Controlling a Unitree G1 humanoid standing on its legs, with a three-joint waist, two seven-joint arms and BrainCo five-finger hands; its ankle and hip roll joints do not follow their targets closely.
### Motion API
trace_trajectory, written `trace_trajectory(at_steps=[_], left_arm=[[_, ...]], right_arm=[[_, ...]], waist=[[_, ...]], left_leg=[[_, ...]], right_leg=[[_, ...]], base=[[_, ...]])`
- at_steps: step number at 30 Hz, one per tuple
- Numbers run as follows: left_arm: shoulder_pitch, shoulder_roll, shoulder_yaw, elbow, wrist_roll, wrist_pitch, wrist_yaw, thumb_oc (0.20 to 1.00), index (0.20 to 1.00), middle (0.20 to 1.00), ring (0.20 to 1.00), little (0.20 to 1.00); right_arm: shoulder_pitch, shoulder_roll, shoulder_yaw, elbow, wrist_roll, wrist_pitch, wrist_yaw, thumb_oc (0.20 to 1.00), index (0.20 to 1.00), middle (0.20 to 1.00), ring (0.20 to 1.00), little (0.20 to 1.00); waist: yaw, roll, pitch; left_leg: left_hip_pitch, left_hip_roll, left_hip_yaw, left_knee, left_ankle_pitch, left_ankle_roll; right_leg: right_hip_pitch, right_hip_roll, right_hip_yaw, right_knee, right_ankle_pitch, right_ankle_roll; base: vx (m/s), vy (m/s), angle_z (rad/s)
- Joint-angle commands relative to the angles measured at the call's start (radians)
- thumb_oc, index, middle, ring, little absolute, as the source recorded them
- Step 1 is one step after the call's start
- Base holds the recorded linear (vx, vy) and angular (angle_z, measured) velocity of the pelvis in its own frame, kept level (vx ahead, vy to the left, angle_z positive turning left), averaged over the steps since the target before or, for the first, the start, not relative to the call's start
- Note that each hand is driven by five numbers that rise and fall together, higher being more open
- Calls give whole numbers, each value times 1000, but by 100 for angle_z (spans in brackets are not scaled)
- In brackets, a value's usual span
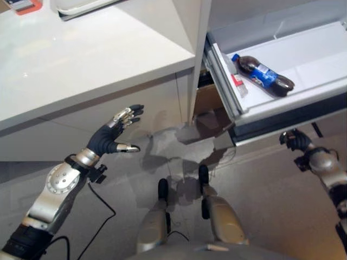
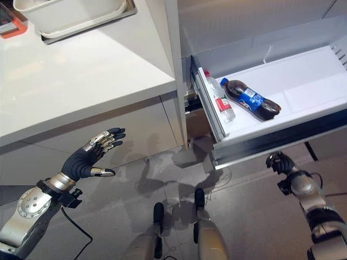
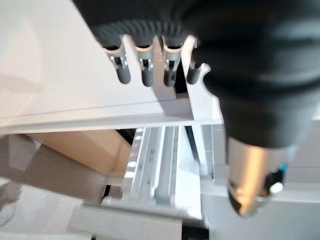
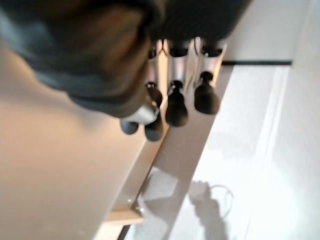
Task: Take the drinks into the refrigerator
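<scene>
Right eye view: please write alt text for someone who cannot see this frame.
A white pulled-out refrigerator drawer holds a dark cola bottle with a blue label lying on its side and a clear bottle with a red label along its left wall. The right hand is curled just below the drawer's dark front edge; the left hand hovers open beside a white counter.

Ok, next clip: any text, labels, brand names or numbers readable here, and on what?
No text can be read.
Dark cola bottle in the open drawer: blue label, print too small to read.
Clear bottle beside it at the drawer's side wall: red band, print blurred.
Orange-edged object on the white counter: nothing legible.
White tray on the counter: no markings visible.
</scene>
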Motion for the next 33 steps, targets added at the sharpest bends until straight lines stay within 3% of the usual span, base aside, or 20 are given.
trace_trajectory(at_steps=[1,12,20,28,33], left_arm=[[-9,30,-2,-83,-50,-52,18,1000,1000,1000,1000,1000],[-14,16,-13,-84,-48,-50,54,1000,1000,1000,1000,1000],[2,7,-1,-90,-39,-56,84,1000,1000,1000,1000,1000],[6,-7,-6,-86,-23,-59,95,1000,1000,1000,1000,1000],[-2,-24,-7,-73,-14,-65,108,1000,1000,1000,1000,1000]], right_arm=[[-322,-52,87,-53,58,-72,-73,200,200,200,200,200],[-556,-62,166,57,100,-63,-124,200,200,200,200,200],[-668,-34,221,111,120,-68,-144,200,200,200,200,200],[-669,-1,228,109,115,-70,-142,200,200,200,200,200],[-564,22,144,-2,149,-94,-166,200,200,200,200,200]], waist=[[66,-40,-31],[113,-27,-19],[129,-34,-13],[118,-25,-15],[103,-19,-18]], left_leg=[[-3,-65,-32,11,2,64],[-62,-61,-113,-15,46,34],[-94,-54,-138,-15,57,30],[-86,-50,-139,-15,49,34],[-71,-46,-131,-15,40,35]], right_leg=[[-82,-32,-21,251,-154,67],[-110,-48,-101,264,-176,54],[-150,-38,-105,279,-177,48],[-150,-31,-101,286,-186,50],[-141,-31,-98,287,-186,52]], base=[[-1,-50,25],[18,-50,25],[17,-40,20],[2,-9,4],[1,11,-4]])
